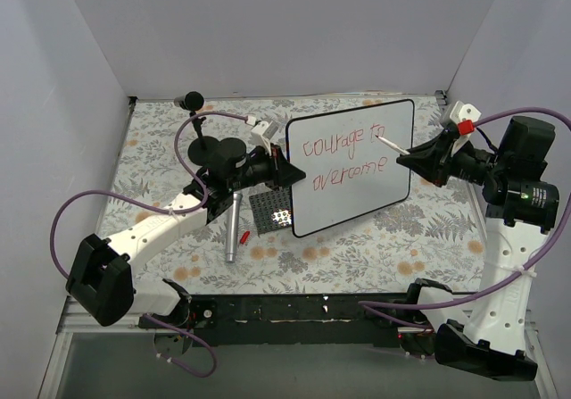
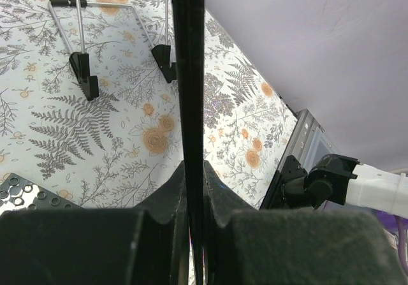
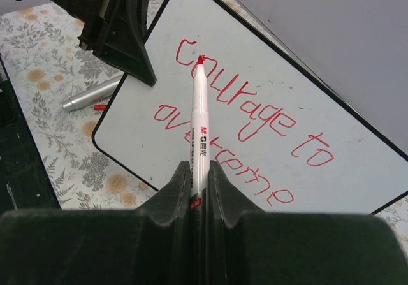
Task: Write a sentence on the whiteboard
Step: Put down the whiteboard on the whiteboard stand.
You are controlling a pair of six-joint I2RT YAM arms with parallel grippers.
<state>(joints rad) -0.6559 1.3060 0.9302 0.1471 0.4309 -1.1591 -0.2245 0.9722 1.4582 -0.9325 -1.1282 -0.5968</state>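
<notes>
Both grippers are clamped: left gripper (image 1: 284, 169) on the edge of the glossy white whiteboard (image 1: 357, 207) — right gripper (image 3: 199, 176) on a slim white red-tipped marker (image 3: 199, 119), aimed leftward at the red handwritten sentence (image 1: 346, 160).

The light over my worktop (image 1: 375, 247) is bright, even and diffuse, so shadows are soft: only a faint one lies along the foot of the whiteboard (image 1: 352, 204). Its glossy face carries no hard glare, just a greyish sheen in the right wrist view, where the red sentence (image 3: 242, 116) reads crisp. The marker (image 3: 199, 119) is sharp right to its tip. My right fingers (image 3: 95, 247) and left fingers (image 2: 76, 247) show as dark, soft-focused masses. The whiteboard's near edge blurs between the left ones, while the fern print behind is sharp.
</notes>
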